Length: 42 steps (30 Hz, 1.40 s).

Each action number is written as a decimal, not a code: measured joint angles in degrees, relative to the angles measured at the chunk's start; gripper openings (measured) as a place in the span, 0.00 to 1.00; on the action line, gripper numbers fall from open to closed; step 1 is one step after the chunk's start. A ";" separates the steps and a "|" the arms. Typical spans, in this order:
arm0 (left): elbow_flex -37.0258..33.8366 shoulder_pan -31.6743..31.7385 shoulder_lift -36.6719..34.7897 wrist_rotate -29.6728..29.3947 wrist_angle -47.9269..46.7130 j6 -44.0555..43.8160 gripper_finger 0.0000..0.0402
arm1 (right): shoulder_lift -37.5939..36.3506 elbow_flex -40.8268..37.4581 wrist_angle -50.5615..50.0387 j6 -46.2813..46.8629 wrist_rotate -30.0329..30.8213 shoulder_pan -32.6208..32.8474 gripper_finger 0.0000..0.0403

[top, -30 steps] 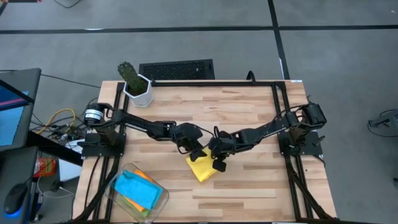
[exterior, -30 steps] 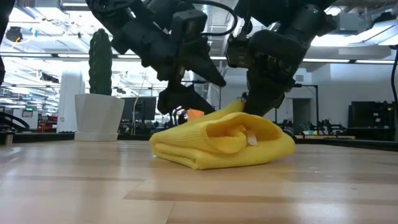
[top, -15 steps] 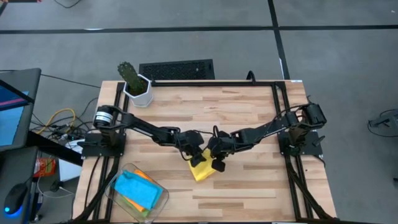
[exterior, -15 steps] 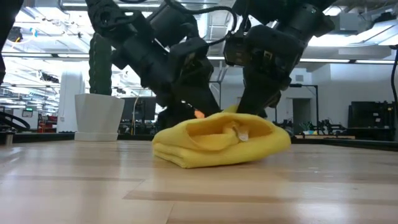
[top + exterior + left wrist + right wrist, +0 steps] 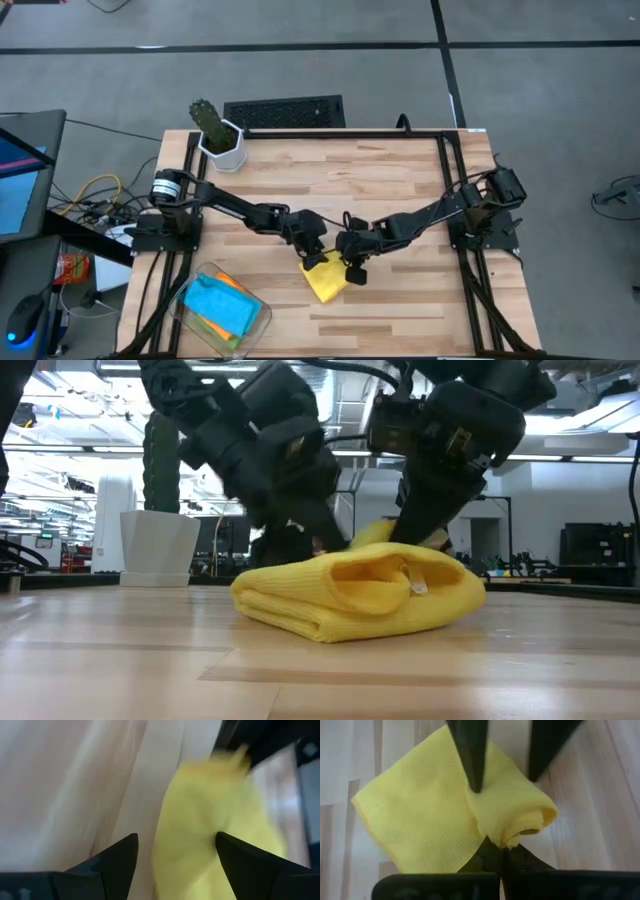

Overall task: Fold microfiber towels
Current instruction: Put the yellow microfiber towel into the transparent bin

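Observation:
A yellow microfiber towel (image 5: 325, 280) lies folded on the wooden table near its middle, with one fold rolled up into a loop (image 5: 385, 575) that carries a white tag. My right gripper (image 5: 502, 851) is shut on that loop from the right. My left gripper (image 5: 175, 855) is open and stands over the towel's far left part, slanting down. One of its fingers is on the cloth; the other is beyond the towel's edge, over bare wood. My left gripper rests one fingertip (image 5: 476, 787) on the towel's flat top layer (image 5: 465, 802), slanting down from the table's left and far side. Its other finger (image 5: 540, 767) touches no cloth. My right gripper pinches the rolled fold (image 5: 512, 837) between its two fingers, several layers bunched there. It slants down from the table's right. The fold stands raised while the rest of the towel lies on the table.
A clear bin (image 5: 258, 318) at the near left corner holds light blue and orange towels (image 5: 222, 305). A green cactus in a white pot (image 5: 220, 135) stands at the far left corner. Bare wood lies to the right and far side of the towel.
My left gripper has come down, still open, and set a finger on the towel. My right gripper, still shut on the fold, has shifted a little toward the table's near edge, and the raised loop has moved with it.

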 joint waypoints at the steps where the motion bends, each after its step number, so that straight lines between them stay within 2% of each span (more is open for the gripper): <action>1: -0.15 -0.19 0.53 0.08 -0.47 0.15 0.65 | 0.00 0.00 0.02 0.01 0.00 -0.01 0.04; 6: -0.13 -0.37 2.99 0.57 4.72 -0.75 0.65 | 0.00 0.00 0.02 -1.16 0.27 0.10 0.04; 10: -0.11 -0.37 3.38 2.87 4.06 -0.35 0.65 | -0.47 -0.02 -0.94 -1.24 0.62 -0.04 0.04; 15: -0.11 -0.53 3.35 6.36 8.01 -0.24 0.62 | -1.22 0.00 0.89 -1.90 1.68 -0.03 0.04; 19: -0.11 -0.52 3.35 4.98 8.18 -0.37 0.48 | -1.59 0.07 1.71 -2.42 1.91 -0.04 0.04; 27: -0.11 -0.54 3.35 5.28 8.42 -3.57 0.07 | -1.55 0.00 1.24 -2.10 1.89 -0.04 0.04; 29: -0.11 -0.49 3.00 6.71 8.36 -5.06 0.03 | -1.53 0.00 1.24 -2.10 1.88 -0.01 0.04; 31: -0.11 -0.49 2.58 8.73 8.72 -6.31 0.03 | -1.53 0.00 1.31 -2.08 1.90 -0.01 0.05; 36: -0.13 -0.86 -0.06 10.69 7.67 -11.78 0.06 | -1.58 0.35 -1.27 -1.62 1.42 -0.47 0.13; 39: -0.17 -1.38 -3.54 12.15 4.63 -16.14 0.02 | -2.82 -0.30 -10.32 -0.08 1.50 -1.62 0.23; 42: -0.15 -2.15 -9.23 11.62 0.44 -19.69 0.02 | -5.93 0.13 -13.58 0.09 2.02 -2.94 0.35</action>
